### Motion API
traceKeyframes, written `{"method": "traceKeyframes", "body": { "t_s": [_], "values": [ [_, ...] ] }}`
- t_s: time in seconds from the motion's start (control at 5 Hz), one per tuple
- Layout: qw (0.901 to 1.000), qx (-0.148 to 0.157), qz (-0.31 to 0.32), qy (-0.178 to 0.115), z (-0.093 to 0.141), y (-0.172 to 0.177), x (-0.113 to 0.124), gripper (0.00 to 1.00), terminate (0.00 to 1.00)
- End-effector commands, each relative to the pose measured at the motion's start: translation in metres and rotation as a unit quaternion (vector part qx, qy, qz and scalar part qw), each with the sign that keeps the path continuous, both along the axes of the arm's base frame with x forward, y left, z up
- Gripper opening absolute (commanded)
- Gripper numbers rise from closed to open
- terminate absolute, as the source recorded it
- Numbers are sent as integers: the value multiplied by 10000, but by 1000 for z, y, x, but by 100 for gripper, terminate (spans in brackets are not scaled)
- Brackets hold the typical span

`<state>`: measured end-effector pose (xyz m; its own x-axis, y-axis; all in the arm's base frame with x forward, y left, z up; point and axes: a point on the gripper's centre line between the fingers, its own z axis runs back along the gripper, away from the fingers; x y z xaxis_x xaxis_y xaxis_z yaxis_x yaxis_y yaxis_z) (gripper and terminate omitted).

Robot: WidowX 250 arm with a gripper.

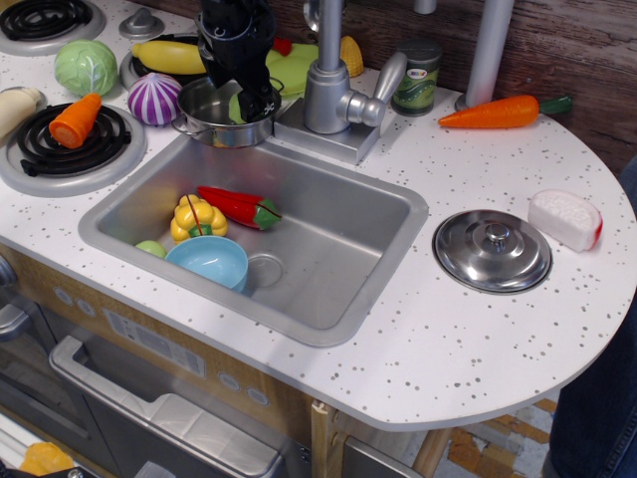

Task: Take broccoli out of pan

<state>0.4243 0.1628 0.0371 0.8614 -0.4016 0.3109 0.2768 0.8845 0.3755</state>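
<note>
Broccoli seemingly under gripper fingertips

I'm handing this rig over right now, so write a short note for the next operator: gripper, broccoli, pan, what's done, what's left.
Gripper: lowered into the pan, at the broccoli; whether it is open or shut can't be told from this view.
Broccoli: in the pan, right side, mostly hidden by the gripper.
Pan: on the counter behind the sink, beside the faucet.
Done: the approach.
Left: confirm the grasp, lift the broccoli out, set it down outside the pan.
</note>
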Motion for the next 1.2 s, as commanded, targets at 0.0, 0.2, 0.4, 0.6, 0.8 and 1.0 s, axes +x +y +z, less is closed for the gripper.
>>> {"method": "traceKeyframes", "body": {
  "t_s": [0.0,0.2,0.4,0.6,0.8,1.0],
  "values": [
    [9991,85,-218,-344,13,16,16,100,0],
    [9988,2,-303,-373,5,20,21,100,0],
    [9990,-128,-289,-312,-2,21,21,100,0],
    [9992,-243,-262,-189,0,20,19,0,0],
    [9995,-179,-224,-129,10,19,17,0,0],
    [10000,56,4,-6,40,12,5,0,0]
  ]
}}
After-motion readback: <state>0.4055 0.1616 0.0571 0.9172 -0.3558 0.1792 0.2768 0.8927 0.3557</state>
